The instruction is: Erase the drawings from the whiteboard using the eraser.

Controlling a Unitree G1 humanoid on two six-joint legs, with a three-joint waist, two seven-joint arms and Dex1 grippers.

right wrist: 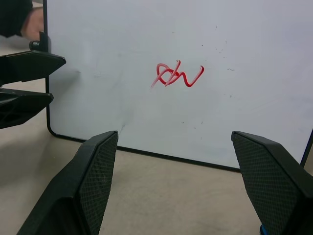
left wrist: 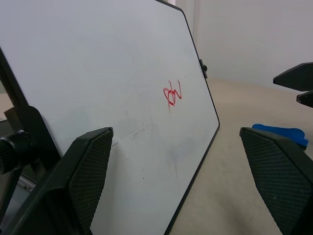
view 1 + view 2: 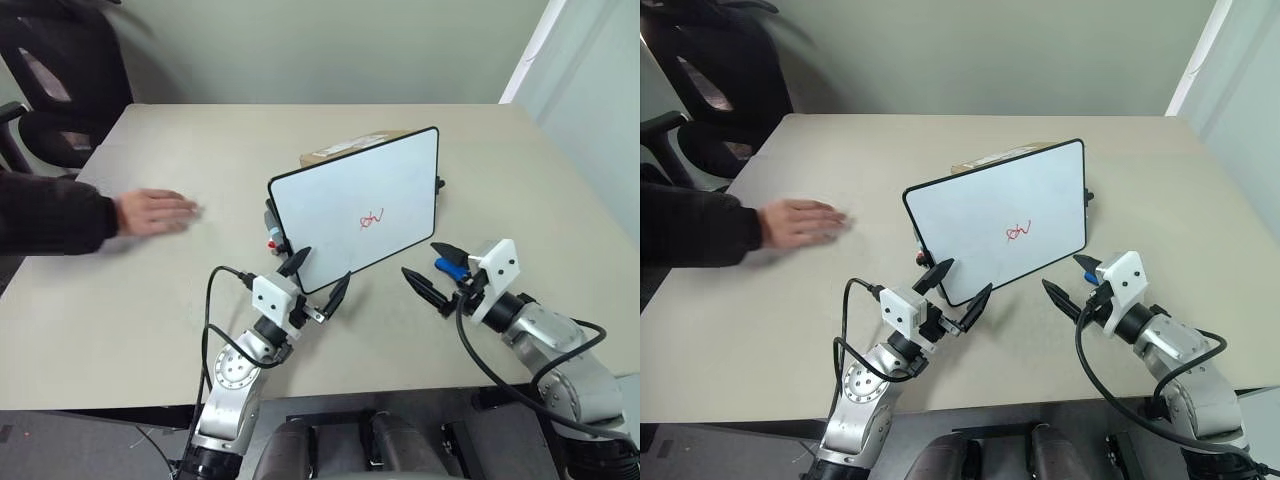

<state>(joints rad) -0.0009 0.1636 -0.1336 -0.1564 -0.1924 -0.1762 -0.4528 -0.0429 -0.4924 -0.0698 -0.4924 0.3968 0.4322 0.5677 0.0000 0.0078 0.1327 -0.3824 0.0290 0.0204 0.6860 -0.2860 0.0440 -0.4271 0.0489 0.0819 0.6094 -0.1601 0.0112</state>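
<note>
The whiteboard (image 3: 355, 205) stands tilted back near the centre of the beige surface (image 3: 150, 320), propped at its rear against a brown cardboard box (image 3: 345, 148). The drawings (image 3: 371, 217), a small red scribble, sit on the board face at about 4 o'clock from its centre. The left gripper (image 3: 318, 277) hovers just in front of the board's lower left corner, its fingers (image 2: 90, 171) spread wide apart and holding nothing. The right gripper (image 3: 432, 267) hovers at about 4 o'clock from the board, close to its lower right corner, its fingers (image 1: 98, 176) also spread wide apart and empty. The eraser (image 3: 450, 267), a small blue chunk, lies on the surface just beside the right gripper, partly hidden behind one finger; contact cannot be determined. A person's hand (image 3: 152, 212), with a dark sleeve, moves just over the surface at 9 o'clock from the board, well apart from it. A black office chair (image 3: 55, 80) stands beyond the surface's far left corner.
</note>
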